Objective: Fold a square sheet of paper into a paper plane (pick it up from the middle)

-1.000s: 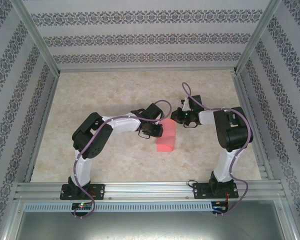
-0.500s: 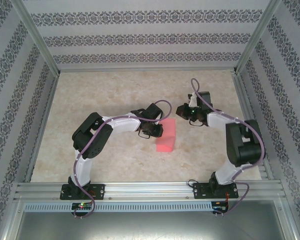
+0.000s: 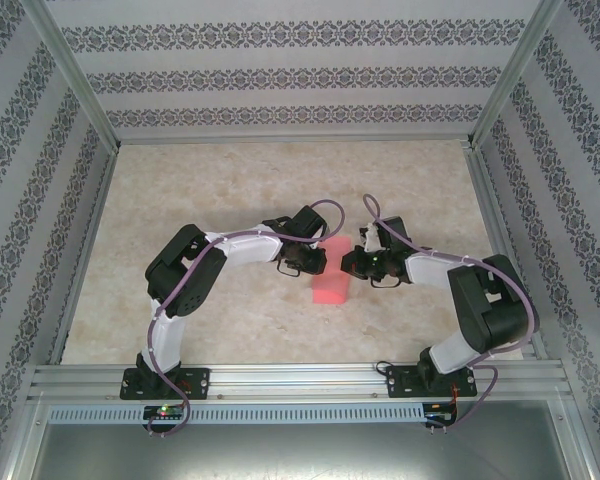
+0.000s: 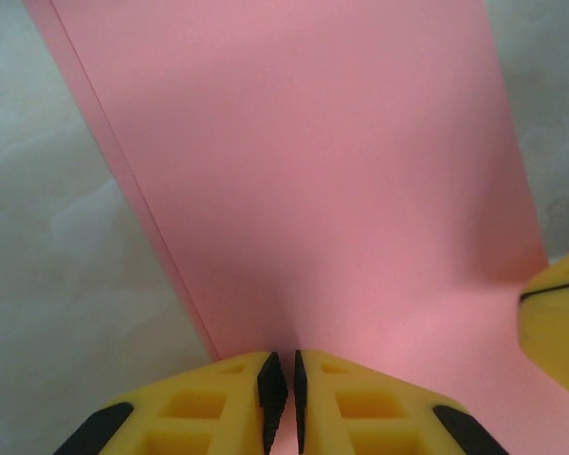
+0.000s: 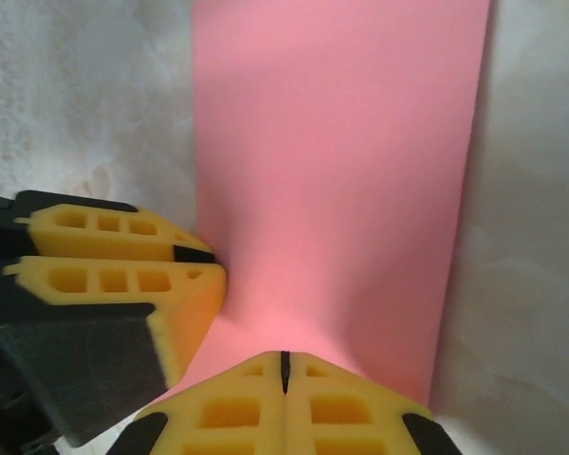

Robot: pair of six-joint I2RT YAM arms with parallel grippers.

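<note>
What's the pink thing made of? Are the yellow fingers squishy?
The pink sheet looks like thin matte paper: it curves and shows a doubled edge. The yellow end effector fingers look like dull moulded plastic or rubber, with cut-out pockets; squishiness is unclear.

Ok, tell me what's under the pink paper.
The paper lies on the marbled table. In the left wrist view a second pink layer peeks out beneath its left edge. The table below the paper is covered, and so is anything inside the fold.
</note>
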